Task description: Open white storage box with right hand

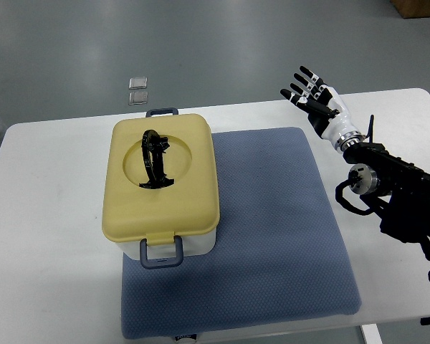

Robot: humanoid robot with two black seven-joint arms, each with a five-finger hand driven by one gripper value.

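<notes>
A white storage box (201,242) with a pale yellow lid (162,179) stands on the left part of a blue mat (272,229). The lid is closed, with a black folding handle (154,159) lying in its round recess. A blue-grey latch (162,252) hangs at the near side and another (162,112) shows at the far side. My right hand (309,92) is raised over the table's far right, well to the right of the box, fingers spread and holding nothing. Its black arm (398,190) comes in from the right edge. The left arm is out of view.
The white table (43,251) carries the mat and box. Two small clear squares (137,89) lie on the grey floor beyond the table's far edge. A brown cardboard box corner (419,7) shows at the top right.
</notes>
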